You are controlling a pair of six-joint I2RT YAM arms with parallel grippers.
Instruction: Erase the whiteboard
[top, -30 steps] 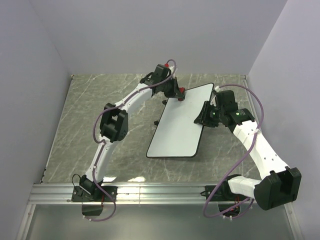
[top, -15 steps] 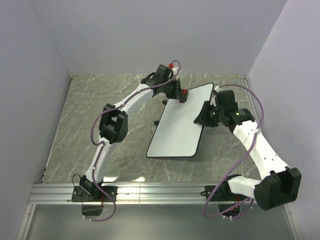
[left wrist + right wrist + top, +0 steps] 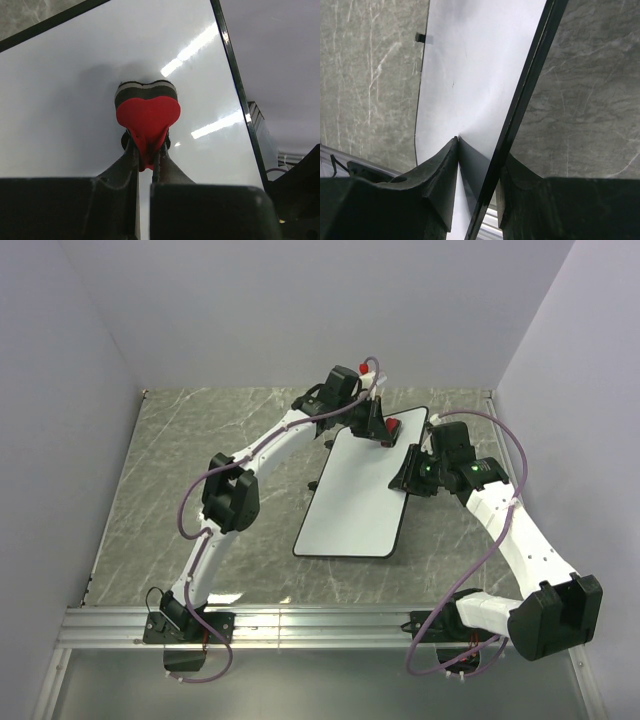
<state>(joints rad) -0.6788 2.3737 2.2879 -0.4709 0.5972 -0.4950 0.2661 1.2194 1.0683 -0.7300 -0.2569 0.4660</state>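
The whiteboard lies tilted in the middle of the table, white with a thin black frame; I see no red writing on it. My left gripper is shut on the small red eraser and presses it on the board's far right corner. In the left wrist view the eraser sits felt-side down on the board, pinched between my fingers. My right gripper is shut on the board's right edge. In the right wrist view one finger lies on the white face and the other is under the frame.
The grey marble tabletop surrounds the board. Lilac walls close in the left, back and right sides. An aluminium rail runs along the near edge by the arm bases. A small black foot sticks out at the board's left edge.
My left gripper has slid the eraser rightward along the board's far edge, from the far left corner toward the far right corner. The right gripper and the board have stayed still.
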